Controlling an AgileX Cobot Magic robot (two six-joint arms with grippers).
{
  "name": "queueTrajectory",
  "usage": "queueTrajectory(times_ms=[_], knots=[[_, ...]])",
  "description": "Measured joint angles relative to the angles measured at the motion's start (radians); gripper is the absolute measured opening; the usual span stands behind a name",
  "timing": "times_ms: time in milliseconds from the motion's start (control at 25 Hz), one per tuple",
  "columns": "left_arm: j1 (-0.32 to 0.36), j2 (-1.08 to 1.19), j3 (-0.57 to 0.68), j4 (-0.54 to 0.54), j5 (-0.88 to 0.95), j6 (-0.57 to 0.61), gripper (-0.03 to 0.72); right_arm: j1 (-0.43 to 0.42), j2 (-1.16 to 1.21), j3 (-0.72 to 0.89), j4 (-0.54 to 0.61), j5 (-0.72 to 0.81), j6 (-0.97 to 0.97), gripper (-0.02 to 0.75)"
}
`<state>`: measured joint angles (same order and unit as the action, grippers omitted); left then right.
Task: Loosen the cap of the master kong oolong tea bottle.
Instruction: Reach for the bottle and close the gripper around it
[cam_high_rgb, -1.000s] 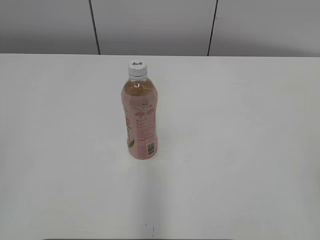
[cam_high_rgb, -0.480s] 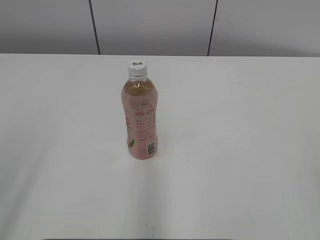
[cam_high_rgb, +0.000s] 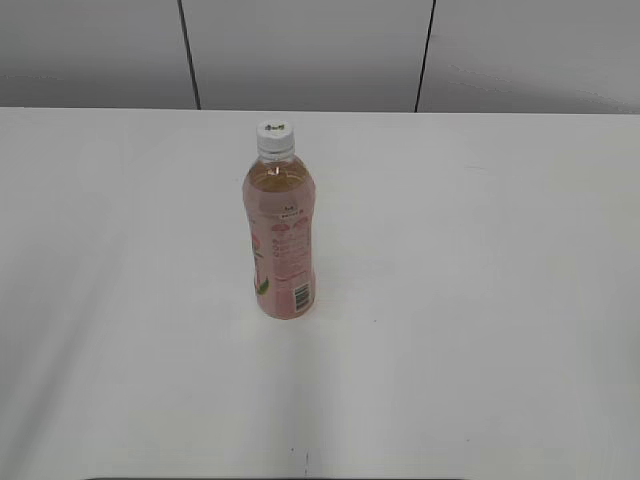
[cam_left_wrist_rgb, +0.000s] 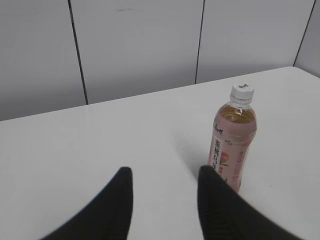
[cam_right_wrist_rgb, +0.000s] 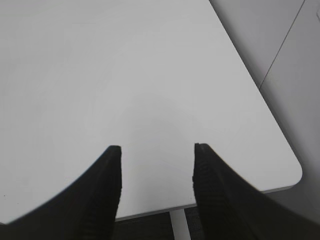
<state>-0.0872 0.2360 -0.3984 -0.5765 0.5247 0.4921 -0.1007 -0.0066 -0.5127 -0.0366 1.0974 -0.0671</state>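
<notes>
The master kong oolong tea bottle (cam_high_rgb: 279, 236) stood upright on the white table (cam_high_rgb: 480, 300), its white cap (cam_high_rgb: 275, 137) on. The left gripper (cam_left_wrist_rgb: 162, 177) and right gripper (cam_right_wrist_rgb: 156, 150) hung apart-fingered, holding nothing, clear of it.

The white table (cam_high_rgb: 480, 300) carries one upright master kong oolong tea bottle (cam_high_rgb: 279, 240).

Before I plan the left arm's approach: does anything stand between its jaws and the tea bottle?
Nothing visible does. Only bare white table lies between the open left gripper and the upright bottle; its white cap is uncovered.
</notes>
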Motion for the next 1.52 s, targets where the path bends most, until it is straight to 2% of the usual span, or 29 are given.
queueTrajectory(times_ms=[520,720,800,1000,1160,1240,1360,1520], knots=[[0.000,0.000,0.001,-0.013,0.000,0.002,0.279,0.000,0.000,0.000,0.000,0.000,0.000,0.357],[-0.017,0.000,0.003,0.005,-0.025,0.000,0.351,0.000,0.000,0.000,0.000,0.000,0.000,0.357],[-0.038,0.000,0.013,0.038,-0.066,-0.041,0.375,0.000,0.000,0.000,0.000,0.000,0.000,0.357],[-0.085,0.000,0.024,0.327,-0.148,-0.361,0.391,0.000,0.000,0.000,0.000,0.000,0.000,0.357],[-0.173,0.005,0.063,0.576,-0.264,-0.567,0.393,0.000,0.000,0.000,0.000,0.000,0.000,0.357],[-0.229,0.024,0.106,0.660,-0.323,-0.684,0.405,0.000,0.000,0.000,0.000,0.000,0.000,0.357],[-0.317,0.088,0.172,0.713,-0.452,-0.741,0.415,0.000,0.000,0.000,0.000,0.000,0.000,0.357],[-0.368,0.257,0.184,0.739,-0.610,-0.757,0.422,0.000,0.000,0.000,0.000,0.000,0.001,0.357]])
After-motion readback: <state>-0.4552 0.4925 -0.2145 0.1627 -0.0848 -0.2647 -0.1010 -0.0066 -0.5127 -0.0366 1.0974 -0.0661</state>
